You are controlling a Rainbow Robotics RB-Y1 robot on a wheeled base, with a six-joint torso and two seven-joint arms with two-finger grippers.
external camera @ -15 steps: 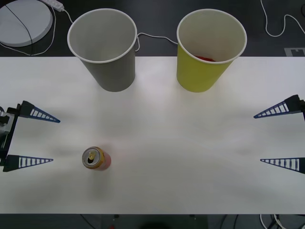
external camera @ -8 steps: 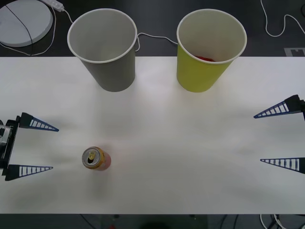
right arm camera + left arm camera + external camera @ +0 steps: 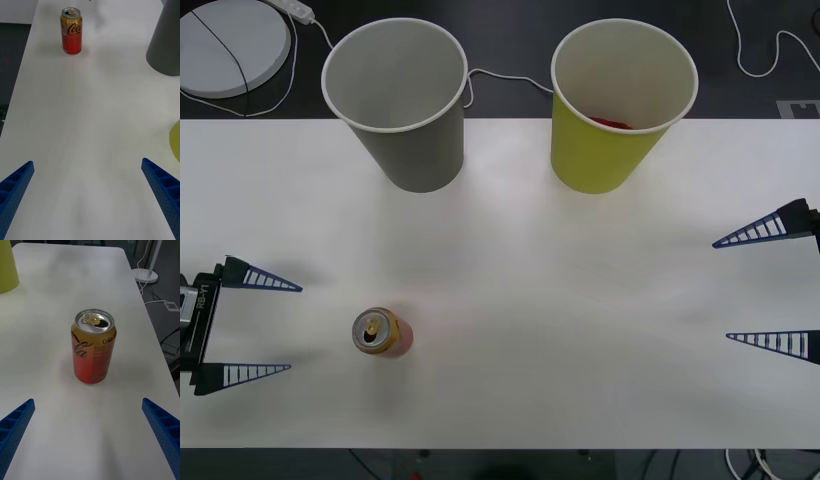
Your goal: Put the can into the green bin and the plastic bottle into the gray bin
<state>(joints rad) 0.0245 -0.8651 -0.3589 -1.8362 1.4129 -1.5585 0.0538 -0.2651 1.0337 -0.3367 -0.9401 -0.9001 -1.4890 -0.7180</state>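
Locate the can (image 3: 381, 333) standing upright on the white bench (image 3: 530, 300), at about 8 o'clock from the bench centre, near the front edge. Its opened top with pull tab faces up. Nothing touches it.

Check the left claw (image 3: 248, 328) at 9 o'clock, at the bench's left edge. Its two blue ribbed fingers (image 3: 264, 278) are spread wide and hold nothing. The can sits just beside the fingertips, apart from them; in the left wrist view you see the can (image 3: 93, 346) centred ahead of the released claw (image 3: 90, 442).

Check the right claw (image 3: 772, 288) at 3 o'clock, at the right edge, likewise released and empty, well apart from the can (image 3: 71, 31).

Note the gray bin (image 3: 397, 101) at 11 o'clock and the green bin (image 3: 620, 105) at 1 o'clock, both upright at the far edge. A red object (image 3: 612, 123) lies inside the green bin; you cannot tell what it is.
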